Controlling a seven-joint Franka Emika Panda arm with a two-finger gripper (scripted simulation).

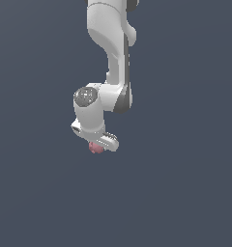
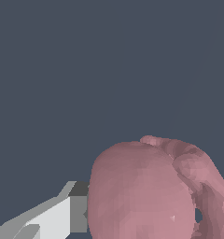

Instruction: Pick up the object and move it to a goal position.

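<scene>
The object (image 1: 94, 148) is a small dusty-pink roundish lump that peeks out just under the white hand of my arm in the exterior view. My gripper (image 1: 95, 145) points down and is closed around it. In the wrist view the object (image 2: 142, 196) fills the space between the fingers, with a ridged nub along one side. One white finger (image 2: 62, 217) with a dark pad presses against its side. The other finger is almost wholly hidden behind the lump.
The white arm (image 1: 115, 58) comes down from the top of the exterior view. Around it there is only a flat dark blue-grey ground (image 1: 185, 193). No goal marker shows.
</scene>
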